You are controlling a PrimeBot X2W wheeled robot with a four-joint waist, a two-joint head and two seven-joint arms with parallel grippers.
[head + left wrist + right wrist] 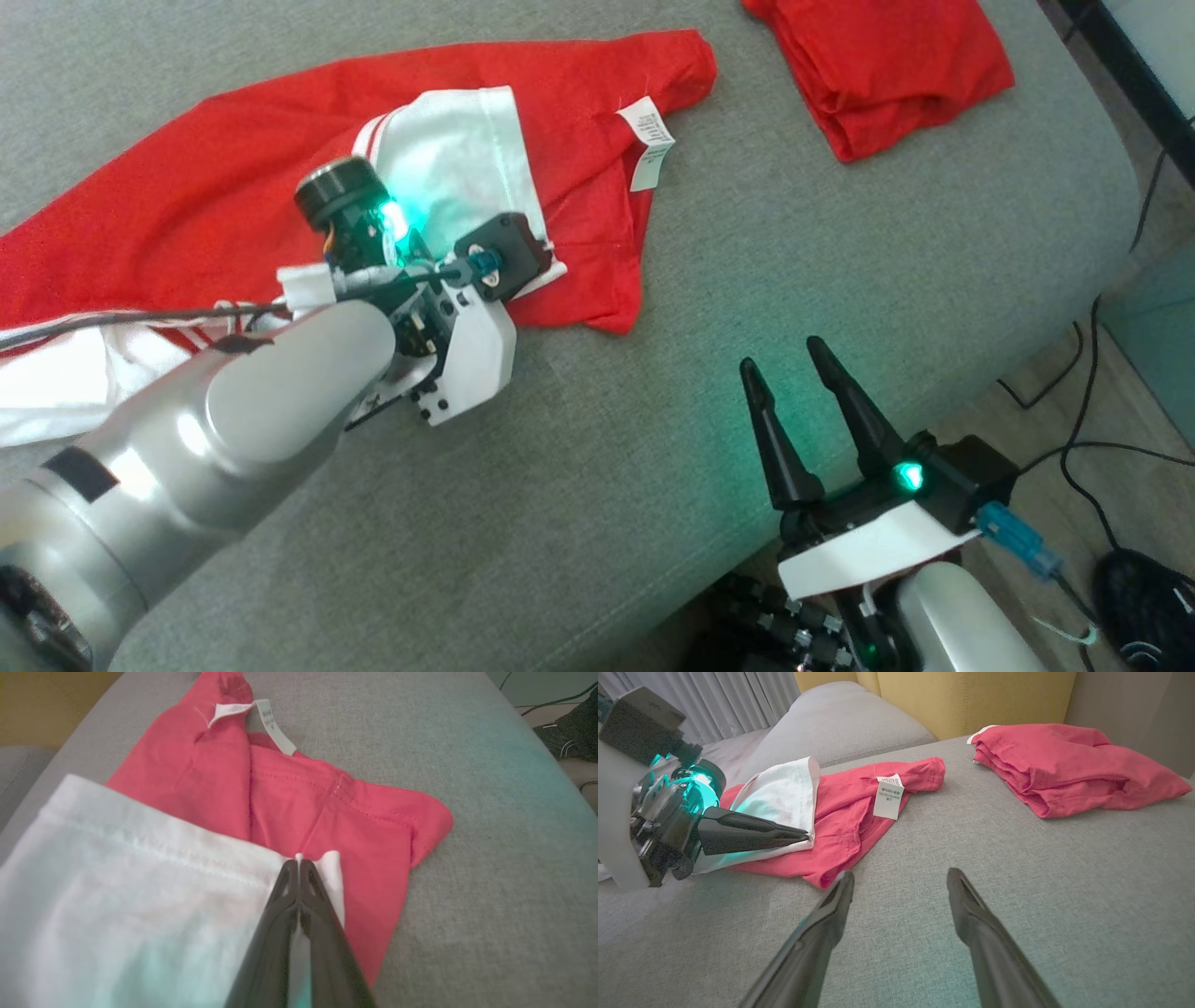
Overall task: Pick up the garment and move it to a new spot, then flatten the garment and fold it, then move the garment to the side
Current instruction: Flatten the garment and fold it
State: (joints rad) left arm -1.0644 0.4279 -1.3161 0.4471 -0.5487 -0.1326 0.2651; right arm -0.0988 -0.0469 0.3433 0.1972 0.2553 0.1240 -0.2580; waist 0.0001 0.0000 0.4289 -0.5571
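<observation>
The garment [233, 177] is red with white sleeves and lies spread and rumpled across the left of the grey cushion, its white label [649, 140] turned up. My left gripper [299, 858] is shut on the hem of a white sleeve [117, 882] that lies folded over the red body [327, 807]. From the right wrist view, the left gripper [808, 836] pinches the corner of that sleeve [784, 793] low on the fabric. My right gripper [780, 355] stands open over bare cushion near the front edge, and the open right gripper [901, 873] sits a short way from the garment's red corner [826, 877].
A second red garment [878, 65] lies folded at the back right of the cushion [653, 420]. The cushion's rounded edge drops off at the right, with black cables [1083, 411] on the floor beyond. A yellow backrest [971, 700] rises behind.
</observation>
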